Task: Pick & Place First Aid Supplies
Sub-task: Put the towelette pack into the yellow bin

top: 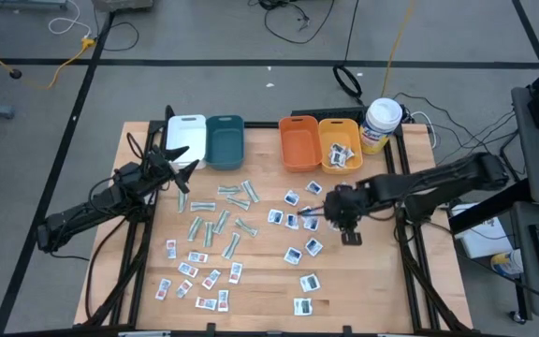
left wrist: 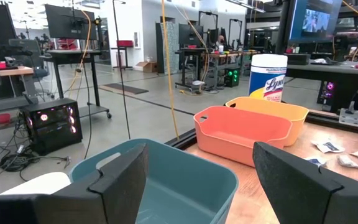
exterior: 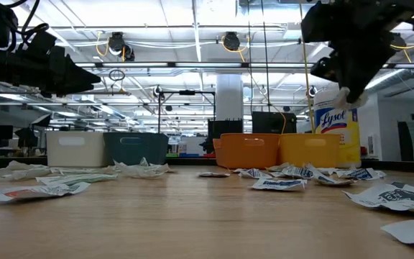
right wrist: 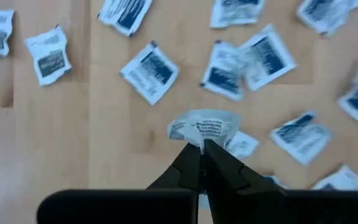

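Note:
Many first aid supplies lie flat on the wooden table: white packets with dark print, small packets with red print and pale-green strips. My right gripper hangs above the dark-print packets, right of the table's middle, shut on one white packet with dark print. In the low view it is high at the right. My left gripper waits open and level at the far left, pointing over the teal bin. My right gripper pinches the white packet by its near edge between its two fingertips. The fingers slant down from above, coming from the table's right. The packet is crumpled, sticks out past the fingertips and is lifted clear of the table.
Along the far edge stand a white bin, a teal bin, an orange bin and a yellow bin with packets inside. A white canister with a yellow label stands at the far right.

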Robot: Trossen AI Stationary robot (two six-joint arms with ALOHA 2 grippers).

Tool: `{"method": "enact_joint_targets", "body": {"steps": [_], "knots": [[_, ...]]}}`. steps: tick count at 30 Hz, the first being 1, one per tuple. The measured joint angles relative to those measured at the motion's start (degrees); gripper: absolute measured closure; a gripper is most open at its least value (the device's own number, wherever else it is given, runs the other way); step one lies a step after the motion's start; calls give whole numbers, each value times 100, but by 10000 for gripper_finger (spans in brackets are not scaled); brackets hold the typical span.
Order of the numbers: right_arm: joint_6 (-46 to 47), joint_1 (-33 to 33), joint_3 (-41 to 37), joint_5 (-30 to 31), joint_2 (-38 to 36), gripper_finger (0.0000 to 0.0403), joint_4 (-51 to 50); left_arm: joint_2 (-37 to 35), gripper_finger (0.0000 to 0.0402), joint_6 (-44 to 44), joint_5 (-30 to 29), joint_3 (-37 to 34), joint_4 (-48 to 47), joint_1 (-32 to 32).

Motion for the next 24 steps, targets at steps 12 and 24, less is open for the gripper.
{"method": "enact_joint_targets", "body": {"steps": [12,24], "knots": [[417,-1290,2,866,-32,401,-4,-1,105,0,1,-1,0,2],[88,-2762,4,2453,-32,400,371,-1,105,2,1,0,1,2]]}}
